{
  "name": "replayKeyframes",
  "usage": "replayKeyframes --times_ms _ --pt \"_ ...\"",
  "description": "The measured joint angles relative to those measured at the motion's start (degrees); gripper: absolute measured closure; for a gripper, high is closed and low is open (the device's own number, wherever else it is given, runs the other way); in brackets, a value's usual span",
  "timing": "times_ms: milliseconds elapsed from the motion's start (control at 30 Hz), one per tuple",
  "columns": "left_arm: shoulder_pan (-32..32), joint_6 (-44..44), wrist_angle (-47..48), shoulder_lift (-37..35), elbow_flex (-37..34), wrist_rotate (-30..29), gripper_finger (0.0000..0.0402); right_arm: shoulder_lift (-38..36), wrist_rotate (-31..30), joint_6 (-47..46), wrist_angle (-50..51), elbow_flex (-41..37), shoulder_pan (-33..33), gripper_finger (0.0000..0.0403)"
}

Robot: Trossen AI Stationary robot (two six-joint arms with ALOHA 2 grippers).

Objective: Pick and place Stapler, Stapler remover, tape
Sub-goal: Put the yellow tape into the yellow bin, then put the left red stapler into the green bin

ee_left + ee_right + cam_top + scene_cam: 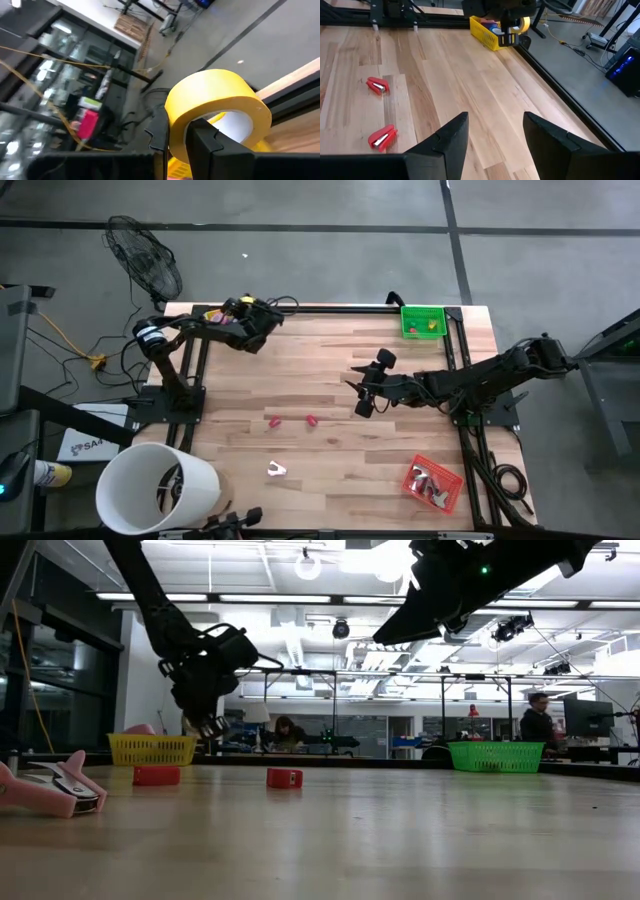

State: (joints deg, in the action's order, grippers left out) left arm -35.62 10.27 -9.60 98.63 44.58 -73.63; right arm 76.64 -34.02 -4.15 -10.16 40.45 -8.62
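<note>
Table (330, 430): pale wood planks | room: grey floor (300, 240), fan (145, 255)

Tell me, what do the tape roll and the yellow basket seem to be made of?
Tape: likely matte paper tape, with a smooth yellow band and pale inner core; the left gripper pinches its wall. Basket: probably moulded plastic, judging by its slotted lattice sides.
</note>
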Motion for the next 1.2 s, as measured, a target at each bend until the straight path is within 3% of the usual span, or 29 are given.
replayKeyframes --times_ms 300,533,867,1200 --pt "-0.52 -0.53 7.63 -0.02 0.0 -3.28 0.0367 -0.02 -0.06 -0.18 0.07 0.0 0.0 0.0222" --pt "-3.4 -6.0 14.08 -0.13 0.01 0.88 0.0367 -0.01 -0.07 -0.54 0.03 0.0 0.0 0.0222" --pt "-4.9 -7.05 15.37 -0.2 0.07 2.53 0.0316 -0.01 -0.02 -1.43 0.05 0.0 0.02 0.0221" --pt "-4.9 -6.9 15.75 -0.09 0.0 -1.47 0.031 0.0 0.07 -1.87 0.05 0.0 0.0 0.0222"
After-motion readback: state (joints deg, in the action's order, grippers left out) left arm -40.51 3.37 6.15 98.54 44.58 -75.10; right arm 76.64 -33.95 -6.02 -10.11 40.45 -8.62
